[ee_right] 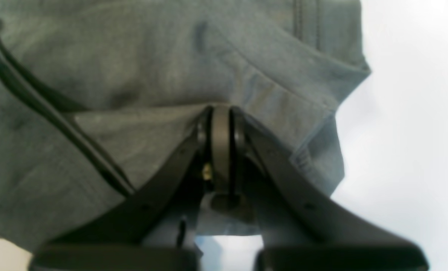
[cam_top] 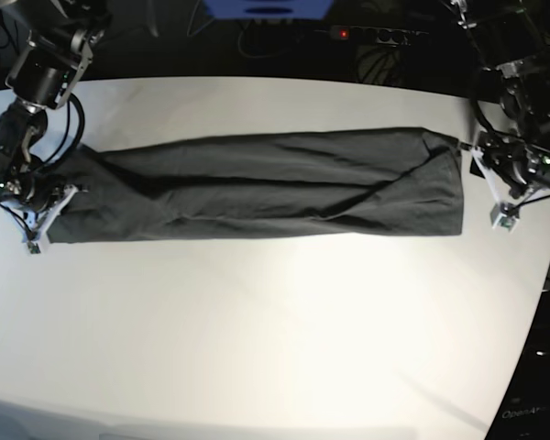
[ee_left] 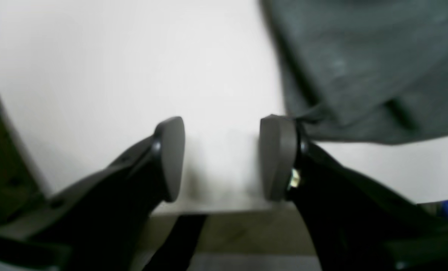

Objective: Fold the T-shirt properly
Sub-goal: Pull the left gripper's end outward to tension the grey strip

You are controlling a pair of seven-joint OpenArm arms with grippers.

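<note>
In the base view, going from its left edge, the right end effector (cam_top: 50, 206) sits at the end of the T-shirt (cam_top: 266, 188), low on the white surface (cam_top: 275, 339). Its wrist view shows the two pads pressed flat together, with grey cloth bunched right at their tip and spreading away ahead of it and to either side; the pads are closed, and a fold of the T-shirt (ee_right: 133, 67) appears to be pinched between them. A stitched hem runs just off that end effector's (ee_right: 220, 124) one side, and bare surface lies beyond the hem.

The T-shirt is dark charcoal, plain, and folded lengthwise into a long narrow band stretched flat between the two arms, with soft creases along its length and a diagonal fold near the far end.

At the band's other end, the left end effector (cam_top: 481, 156) stands just beside the cloth edge. Its pads are parted with only bare surface (ee_left: 133, 67) between them, gripping nothing. One pad of this end effector (ee_left: 222, 158) touches or nearly touches the T-shirt's (ee_left: 359, 75) corner; the blur leaves that unclear.
</note>
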